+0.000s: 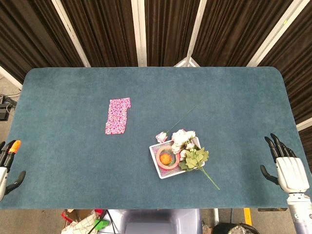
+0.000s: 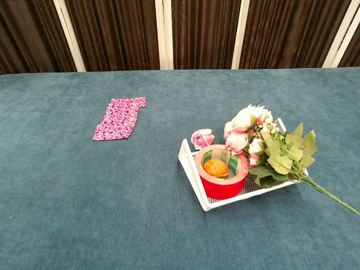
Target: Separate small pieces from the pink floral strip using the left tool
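Observation:
The pink floral strip (image 1: 118,115) (image 2: 120,118) lies flat on the teal table, left of the middle, with a notch at one corner. My left hand (image 1: 7,165) hovers at the table's far left edge, well away from the strip. It holds nothing; one of its fingers has an orange cap on the tip. My right hand (image 1: 286,166) hovers at the far right edge, fingers spread and nothing in it. Neither hand shows in the chest view.
A white mesh tray (image 1: 155,155) (image 2: 190,164) stands right of the middle. It holds a tape roll (image 1: 167,164) (image 2: 220,181) with an orange ball inside and a bouquet of artificial flowers (image 1: 187,146) (image 2: 264,140), whose stem sticks out to the right.

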